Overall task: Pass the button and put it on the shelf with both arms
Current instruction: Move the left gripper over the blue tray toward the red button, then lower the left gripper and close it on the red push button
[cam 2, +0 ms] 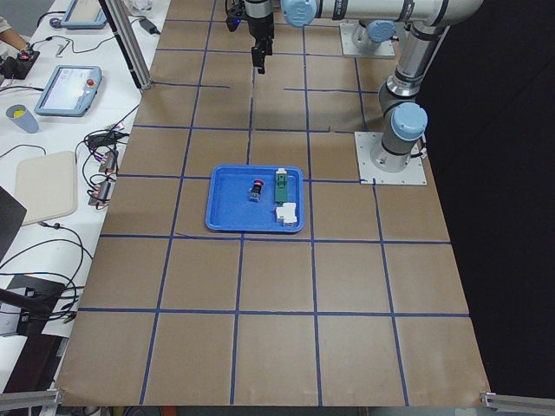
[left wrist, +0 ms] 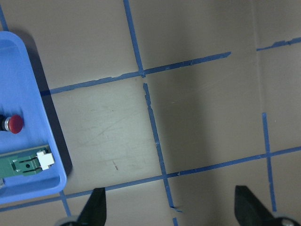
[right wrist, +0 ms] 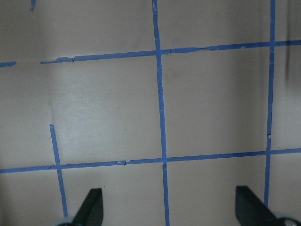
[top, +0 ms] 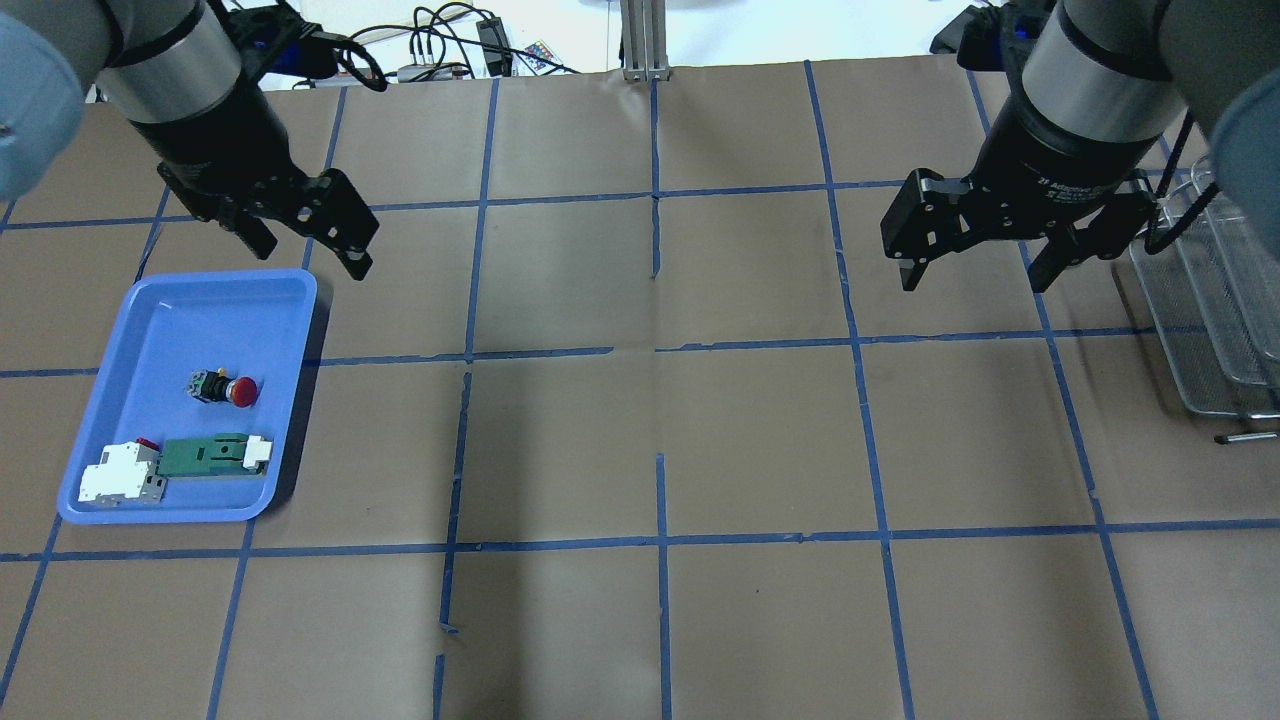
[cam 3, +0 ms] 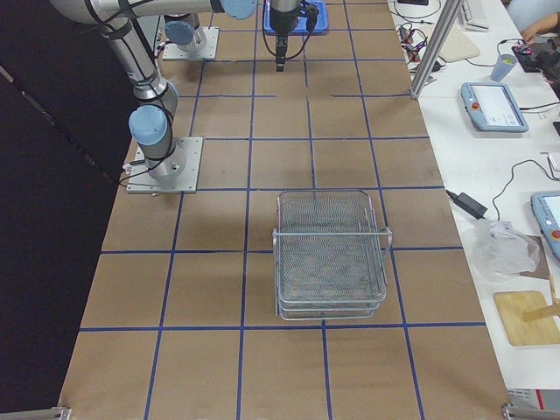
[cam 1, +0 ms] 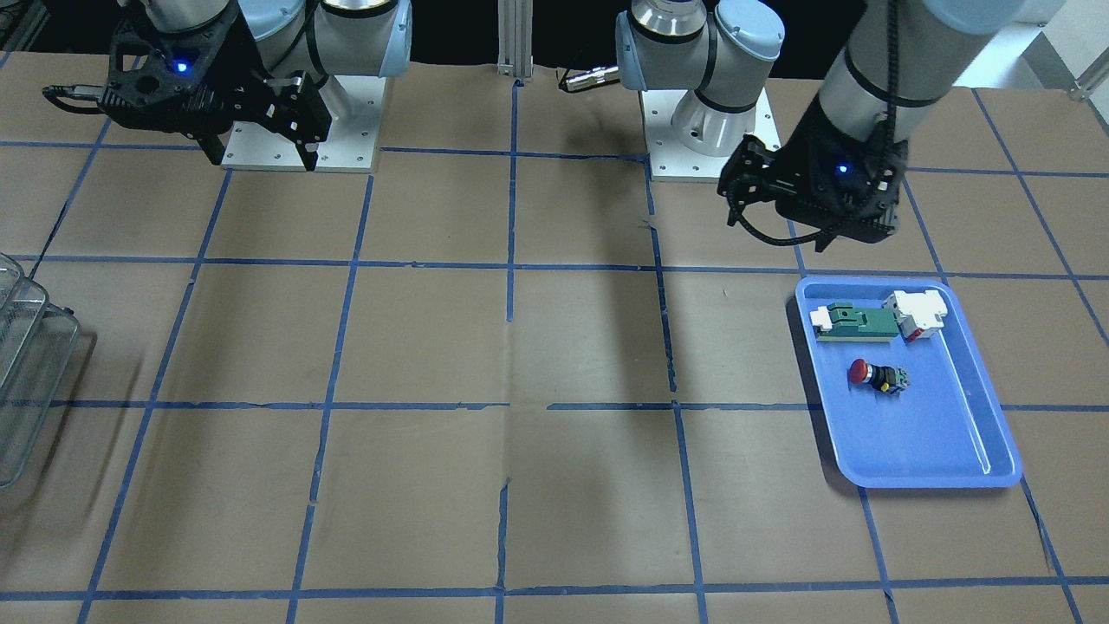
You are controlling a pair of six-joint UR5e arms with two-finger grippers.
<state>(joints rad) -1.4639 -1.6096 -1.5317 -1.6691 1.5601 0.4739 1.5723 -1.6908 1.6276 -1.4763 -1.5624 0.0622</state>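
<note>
In the overhead view, the button (top: 225, 388) lay on its side in the blue tray (top: 170, 320) at the counter's (top: 650, 440) 9 o'clock edge. Its red cap pointed to 3 o'clock, and nothing touched it. At its 6 o'clock, near but apart, lay a green-and-white block (top: 215, 453), with a white-and-red block (top: 122, 472) just beside that block's 9 o'clock end. The left fingers (top: 350, 240) hung raised, showing off the tray's 1 o'clock corner, spread wide and holding nothing. The right fingers (top: 905, 255) hung toward 3 o'clock, likewise wide and bare, near the wire-mesh shelf (top: 1190, 340) standing at the counter's 3 o'clock edge.
</note>
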